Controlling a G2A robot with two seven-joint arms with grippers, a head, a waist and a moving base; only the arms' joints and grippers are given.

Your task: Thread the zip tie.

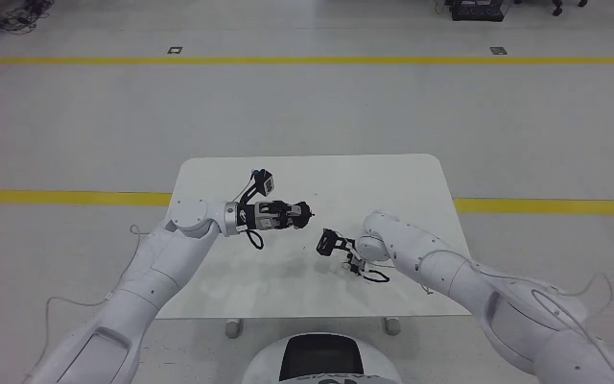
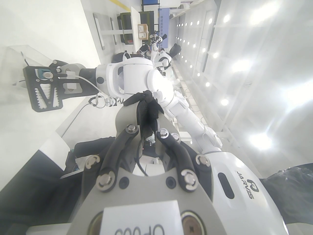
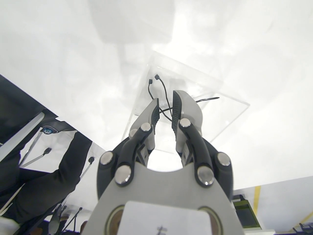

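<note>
Several thin black zip ties lie crossed on a clear acrylic stand on the white table. My right gripper hangs just above them, nearly shut, with tie strands running through the narrow gap between its ribbed pads. It also shows at the table's middle and end-on. My left gripper is held above the table to the left of the right one. It is shut with a bulky black bundle at its tips.
The two grippers are close together, about a hand's width apart over the table's middle. Bare table lies behind them and to the right. The table's front edge is near the arms.
</note>
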